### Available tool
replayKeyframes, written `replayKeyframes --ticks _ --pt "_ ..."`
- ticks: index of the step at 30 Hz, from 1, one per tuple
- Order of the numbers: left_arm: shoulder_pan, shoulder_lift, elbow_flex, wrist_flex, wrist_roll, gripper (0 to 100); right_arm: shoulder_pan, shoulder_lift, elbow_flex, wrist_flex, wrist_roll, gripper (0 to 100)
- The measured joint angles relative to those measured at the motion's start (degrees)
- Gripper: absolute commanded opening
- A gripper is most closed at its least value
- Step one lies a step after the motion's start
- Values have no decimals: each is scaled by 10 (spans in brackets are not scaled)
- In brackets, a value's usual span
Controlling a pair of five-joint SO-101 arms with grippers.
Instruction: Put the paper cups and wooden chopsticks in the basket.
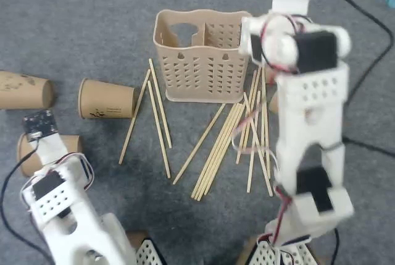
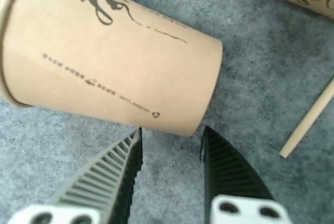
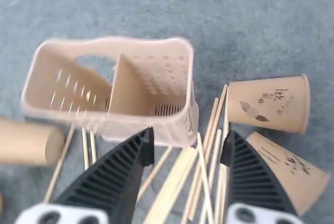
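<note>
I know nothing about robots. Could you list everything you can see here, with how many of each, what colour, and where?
basket: one, beige, two compartments, upright at the far middle; nothing seen inside.
paper cups: five, brown with dark print, lying on their sides; three left of the basket, two more cups right of it.
chopsticks: many, too overlapped to count, pale wood, scattered in front of and beside the basket.
carpet: one, grey, covering the table.
left arm: white, front left.
right arm: white, at the right.
left gripper: dark, open, close to one cup's side.
right gripper: dark, open, above the chopsticks by the basket.
</note>
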Motion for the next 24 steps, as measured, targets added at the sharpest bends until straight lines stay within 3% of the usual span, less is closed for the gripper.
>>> replayKeyframes --ticks 8,14,24 --pt "0 0 0 -1 0 181 25 -250 358 0 109 217" --pt "0 0 0 -1 0 181 139 -392 549 -25 120 216" --pt "0 0 0 -1 0 181 244 -405 818 -229 153 216"
